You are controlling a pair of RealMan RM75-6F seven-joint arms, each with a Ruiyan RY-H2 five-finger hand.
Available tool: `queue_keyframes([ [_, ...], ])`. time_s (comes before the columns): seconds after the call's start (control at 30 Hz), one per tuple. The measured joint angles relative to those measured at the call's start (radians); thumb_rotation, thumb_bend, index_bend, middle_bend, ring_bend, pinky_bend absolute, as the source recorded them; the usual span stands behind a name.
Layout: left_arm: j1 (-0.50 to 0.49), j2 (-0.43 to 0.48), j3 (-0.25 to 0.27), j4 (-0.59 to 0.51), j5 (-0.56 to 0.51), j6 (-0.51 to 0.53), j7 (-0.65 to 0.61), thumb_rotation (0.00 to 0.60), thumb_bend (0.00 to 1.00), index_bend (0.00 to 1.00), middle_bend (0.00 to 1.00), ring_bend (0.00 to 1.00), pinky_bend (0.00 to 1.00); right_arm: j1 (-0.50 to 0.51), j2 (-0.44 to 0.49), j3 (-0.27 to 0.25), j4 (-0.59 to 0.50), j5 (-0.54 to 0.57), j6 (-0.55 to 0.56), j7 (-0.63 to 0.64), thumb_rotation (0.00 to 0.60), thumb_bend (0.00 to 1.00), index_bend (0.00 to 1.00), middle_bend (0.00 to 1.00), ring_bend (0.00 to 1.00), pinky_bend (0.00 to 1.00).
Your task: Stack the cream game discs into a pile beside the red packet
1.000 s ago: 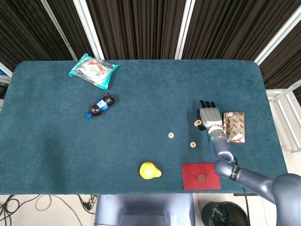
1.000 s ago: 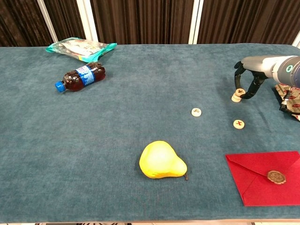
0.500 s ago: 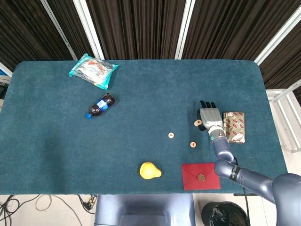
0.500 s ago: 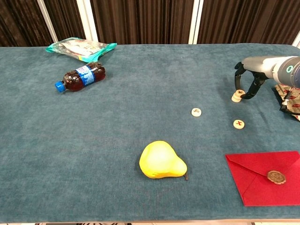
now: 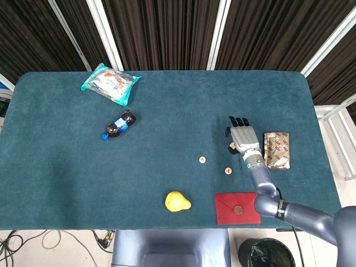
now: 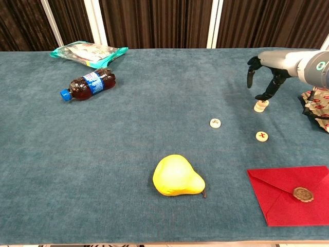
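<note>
- Closest to the camera, lower right of the chest view: a red envelope (image 6: 288, 195) with a round gold seal, lying flat at the table's (image 6: 128, 144) near edge. Next to it, bottom centre, sits a yellow pear (image 6: 177, 176).
- A bit further in, right of centre, two cream discs with red marks lie flat and apart from each other: one disc (image 6: 215, 123) near the middle, the other disc (image 6: 262, 136) lower right of it, closer to the envelope.
- Behind those, right side of the frame, is a small stack of discs (image 6: 260, 106). Looks like one on top of another; can't swear to the count.
- The right hand (image 6: 264, 72) hangs just above that stack, palm down, wrist coming in from the right edge. Fingers are spread and pointing down, one fingertip right over the stack. It's holding nothing; can't tell if that tip actually touches the top disc.
- In the head view the right hand (image 5: 242, 137) shows its back, fingers fanned toward the far side, forearm running down to the lower right corner.
- Just right of the hand is the red patterned packet (image 5: 276, 149).
- Left hand isn't visible anywhere.
- Further back on the left: a dark soda bottle (image 6: 87, 85) on its side, and a teal snack bag (image 6: 88, 53) at the upper left.
</note>
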Motion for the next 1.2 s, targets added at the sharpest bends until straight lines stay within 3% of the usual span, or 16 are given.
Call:
queue_keyframes([
  [0.2,0.001,0.001,0.0,-0.003,0.0,-0.001,-0.001,0.6,0.63,0.05,0.0,0.0,0.0,-0.032,0.031,-0.028,-0.13,-0.109,0.066,0.011,0.6,0.38,0.38,0.0,0.0,0.0],
  [0.33,0.001,0.001,0.0,-0.003,0.001,0.002,-0.001,0.6,0.63,0.05,0.0,0.0,0.0,-0.041,0.016,-0.051,-0.154,-0.142,0.078,0.01,0.6,0.38,0.37,0.0,0.0,0.0],
  [0.57,0.0,0.002,-0.001,-0.001,-0.002,-0.003,-0.004,0.6,0.63,0.05,0.0,0.0,0.0,-0.025,-0.057,-0.06,-0.108,-0.149,0.064,-0.007,0.6,0.38,0.37,0.0,0.0,0.0],
  [0.9,0.0,0.005,-0.003,0.0,-0.003,-0.005,-0.011,0.6,0.63,0.05,0.0,0.0,0.0,0.009,-0.174,-0.046,0.04,-0.133,0.017,-0.008,0.6,0.38,0.37,0.0,0.0,0.0],
  [1.2,0.0,0.004,-0.003,0.0,-0.003,-0.004,-0.01,0.6,0.63,0.05,0.0,0.0,0.0,0.016,-0.22,-0.04,0.101,-0.135,-0.004,0.004,0.6,0.38,0.4,0.0,0.0,0.0],
])
